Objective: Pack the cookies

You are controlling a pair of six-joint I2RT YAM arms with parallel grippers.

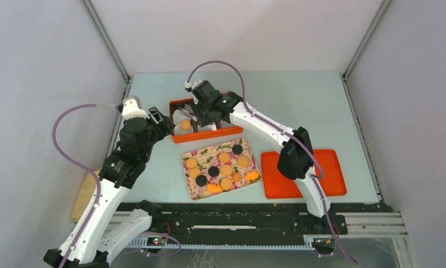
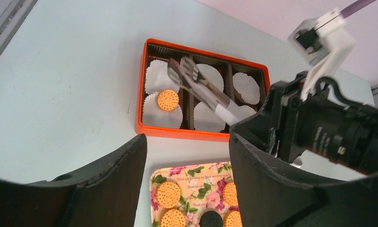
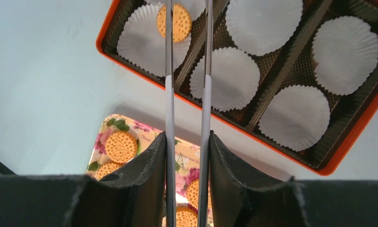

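Note:
Several cookies [image 1: 220,167], golden ones and a few dark, lie on the floral tray [image 1: 206,153]. One golden cookie [image 2: 167,100] rests in a white liner in the near-left cell of the orange box [image 1: 206,135]. My right gripper [image 3: 187,137] is shut on a pair of metal tongs [image 3: 170,94]. The tong arms reach over the box, their tips apart and holding nothing. That same cookie [image 3: 181,21] shows below the tong arms. My left gripper [image 2: 187,139] hangs open and empty left of the box.
The box's other cells hold empty white paper liners [image 3: 295,118]. An orange lid [image 1: 332,178] lies flat at the right, beside the floral tray. The right arm's forearm crosses behind the tray's far right corner. Grey walls close in on the table's left, back and right.

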